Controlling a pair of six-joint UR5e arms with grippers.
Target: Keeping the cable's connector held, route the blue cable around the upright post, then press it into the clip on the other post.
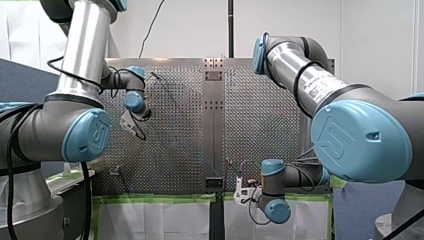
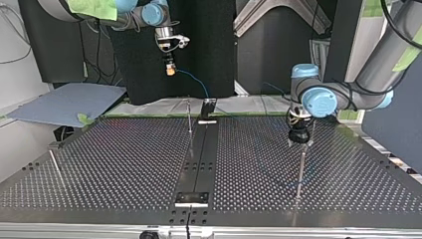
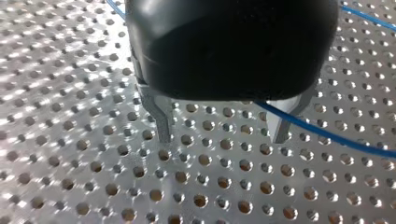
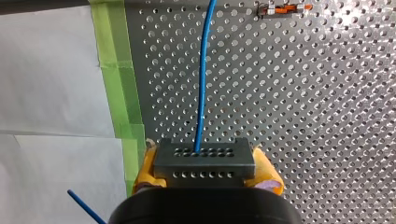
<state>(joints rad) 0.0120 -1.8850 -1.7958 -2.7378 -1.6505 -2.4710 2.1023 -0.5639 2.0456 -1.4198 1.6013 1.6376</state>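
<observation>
In the right wrist view my right gripper (image 4: pixel 204 173) has its yellow pads shut on the grey connector block (image 4: pixel 204 161). The blue cable (image 4: pixel 201 84) runs straight ahead from that block over the perforated plate. The top view shows this gripper (image 2: pixel 170 70) raised at the back, the cable (image 2: pixel 198 84) drooping away from it. My left gripper (image 2: pixel 300 140) hangs just beside an upright post (image 2: pixel 300 169). Its metal fingers (image 3: pixel 161 122) stand apart, open, close over the plate. The cable (image 3: pixel 327 135) crosses beside one finger, not clamped.
A second thin post (image 2: pixel 189 117) stands by the central rail (image 2: pixel 199 159), and a third post (image 2: pixel 55 167) near the top view's left edge. A small orange-and-white fixture (image 4: pixel 280 8) sits far ahead of my right gripper. Green tape (image 4: pixel 116 84) marks the plate's edge.
</observation>
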